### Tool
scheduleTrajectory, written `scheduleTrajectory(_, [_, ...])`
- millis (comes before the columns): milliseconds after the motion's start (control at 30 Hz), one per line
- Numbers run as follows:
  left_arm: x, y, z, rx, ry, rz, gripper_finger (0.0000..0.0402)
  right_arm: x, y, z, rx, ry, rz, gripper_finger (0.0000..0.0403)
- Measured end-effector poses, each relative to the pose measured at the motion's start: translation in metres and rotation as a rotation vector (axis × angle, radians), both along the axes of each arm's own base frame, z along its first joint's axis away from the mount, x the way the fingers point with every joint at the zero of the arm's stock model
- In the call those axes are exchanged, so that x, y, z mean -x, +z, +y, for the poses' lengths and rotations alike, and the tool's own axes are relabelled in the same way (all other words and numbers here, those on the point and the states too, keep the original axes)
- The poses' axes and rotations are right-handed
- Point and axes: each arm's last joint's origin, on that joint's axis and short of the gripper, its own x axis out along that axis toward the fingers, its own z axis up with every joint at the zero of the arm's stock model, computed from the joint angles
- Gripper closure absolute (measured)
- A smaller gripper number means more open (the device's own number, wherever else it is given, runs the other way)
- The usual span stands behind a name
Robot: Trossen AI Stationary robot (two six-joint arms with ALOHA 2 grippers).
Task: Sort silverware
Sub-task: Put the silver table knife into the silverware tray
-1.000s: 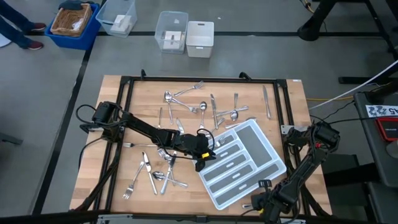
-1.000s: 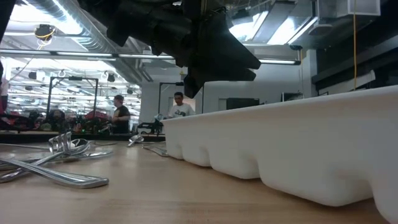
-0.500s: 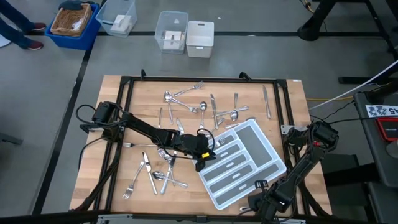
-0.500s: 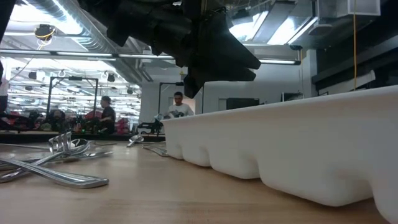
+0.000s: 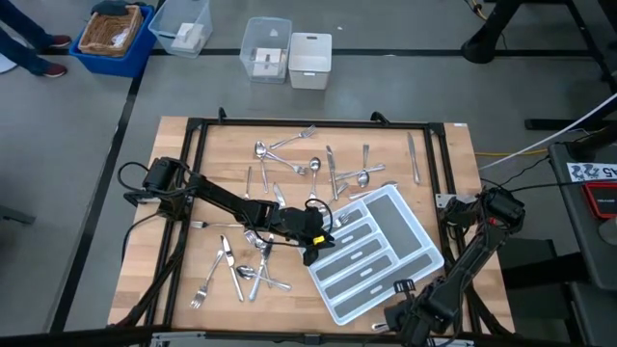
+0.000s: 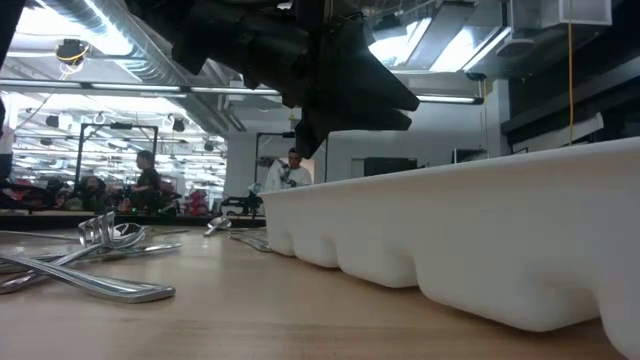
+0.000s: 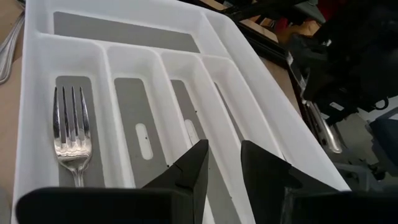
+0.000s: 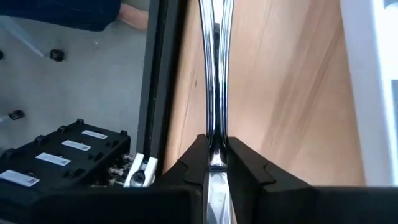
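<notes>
In the high view we see a wooden table (image 5: 453,173) in the middle of the frame, and a light grey tray (image 5: 374,253) lying slanted in its lower right part; the silverware (image 5: 318,166) is spread over the wood, with one bunch of forks, spoons and knives above the tray near the top middle of the table, and another bunch (image 5: 236,268) to the left of the tray in the lower left part; the left gripper (image 5: 313,249) hangs over the left edge of the tray, near the middle of the frame; in the left wrist view its two dark fingers (image 7: 194,169) stand a little apart with nothing between them, over the long slots of the tray; one fork (image 7: 69,132) lies in the slot at the left of that picture, tines pointing up the frame; the right gripper (image 5: 413,318) sits at the bottom edge of the high view, below the tray; in the right wrist view its fingers (image 8: 198,160) are clamped on a thin shiny piece of silverware (image 8: 214,74) that runs straight up the frame over the wood, and we cannot tell if it is a fork, spoon or knife; in the low view the tray wall (image 6: 480,230) fills the right side, and a few pieces of cutlery (image 6: 95,260) lie on the wood at the left.
</notes>
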Motion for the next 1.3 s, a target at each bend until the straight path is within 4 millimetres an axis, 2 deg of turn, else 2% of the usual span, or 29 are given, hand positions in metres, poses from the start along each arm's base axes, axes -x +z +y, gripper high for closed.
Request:
scheduleTrajectory(167, [-0.001, 0.002, 0.000, 0.004, -0.001, -0.018, 0.0316, -0.007, 0.016, -0.002, 0.027, 0.023, -0.010, 0.0359])
scheduleTrajectory(333, [-0.002, 0.010, -0.001, 0.013, -0.009, -0.081, 0.0316, -0.023, 0.033, -0.013, 0.093, 0.051, -0.060, 0.0359])
scheduleTrajectory(533, [0.004, 0.033, 0.001, -0.055, -0.037, -0.144, 0.0316, -0.039, 0.046, -0.035, 0.236, 0.129, -0.097, 0.0359])
scheduleTrajectory(733, [0.019, 0.057, 0.009, -0.146, -0.053, -0.126, 0.0316, -0.063, 0.047, -0.063, 0.320, 0.208, -0.118, 0.0359])
scheduleTrajectory(967, [0.042, 0.074, 0.019, -0.177, -0.044, 0.008, 0.0316, -0.097, 0.047, -0.104, 0.409, 0.271, -0.167, 0.0359])
scheduleTrajectory(1300, [0.085, 0.092, 0.029, -0.182, -0.003, 0.223, 0.0316, -0.143, 0.048, -0.161, 0.389, 0.290, -0.288, 0.0359])
